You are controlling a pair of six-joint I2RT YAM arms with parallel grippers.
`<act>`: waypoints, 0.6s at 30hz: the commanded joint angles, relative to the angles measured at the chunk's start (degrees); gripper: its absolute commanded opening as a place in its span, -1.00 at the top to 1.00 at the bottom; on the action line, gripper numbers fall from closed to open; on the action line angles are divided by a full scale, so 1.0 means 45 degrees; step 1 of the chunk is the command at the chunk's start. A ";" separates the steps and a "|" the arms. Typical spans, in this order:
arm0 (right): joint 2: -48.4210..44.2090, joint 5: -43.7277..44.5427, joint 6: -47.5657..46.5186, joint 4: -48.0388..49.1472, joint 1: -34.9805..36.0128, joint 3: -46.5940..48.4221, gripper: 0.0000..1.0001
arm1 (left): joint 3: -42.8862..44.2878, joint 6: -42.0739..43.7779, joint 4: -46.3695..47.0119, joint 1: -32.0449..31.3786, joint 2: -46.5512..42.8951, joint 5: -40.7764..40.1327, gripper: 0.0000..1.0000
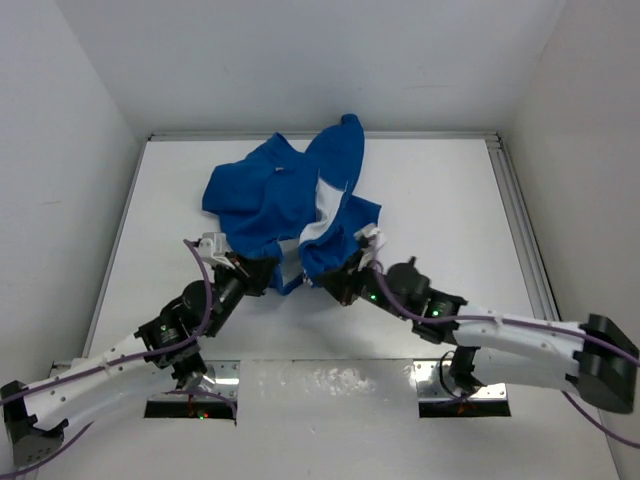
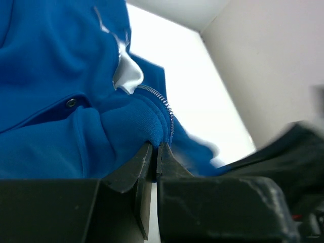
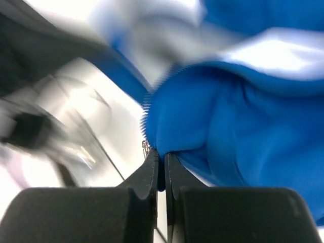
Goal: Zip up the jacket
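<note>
At the near hem of the crumpled royal-blue fleece jacket [image 1: 260, 200], we see the left claw [image 2: 154, 147] and right claw [image 3: 161, 155] each clenched on fuzzy cloth.

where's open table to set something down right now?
Widest bare table lies right of the jacket, out to the side rail. A narrower strip runs between jacket and left wall. Crowded: the near hem, where left end effector and right end effector both pinch fabric.
</note>
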 commanded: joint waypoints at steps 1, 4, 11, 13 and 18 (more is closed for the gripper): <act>-0.2075 0.0426 -0.0605 0.5186 0.0075 -0.0922 1.00 | 0.0846 0.0079 0.0540 -0.0033 -0.0107 -0.0281 1.00; 0.0055 0.2046 0.0683 0.2828 -0.0100 -0.1788 1.00 | 0.0418 -0.0175 0.0383 -0.0033 -0.0380 -0.0437 1.00; 0.2494 0.0760 0.2189 0.3804 -0.0140 -0.2157 1.00 | 0.0123 -0.0566 0.0384 -0.0033 -0.0186 -0.0320 1.00; 0.2260 0.0565 0.1996 0.4548 -0.0121 -0.2080 1.00 | 0.0104 -0.0624 0.0325 -0.0033 -0.0068 -0.0359 1.00; 0.1440 0.0837 0.1312 0.6184 -0.0121 -0.1982 1.00 | 0.0162 -0.0625 0.0501 -0.0033 0.0262 -0.0261 1.00</act>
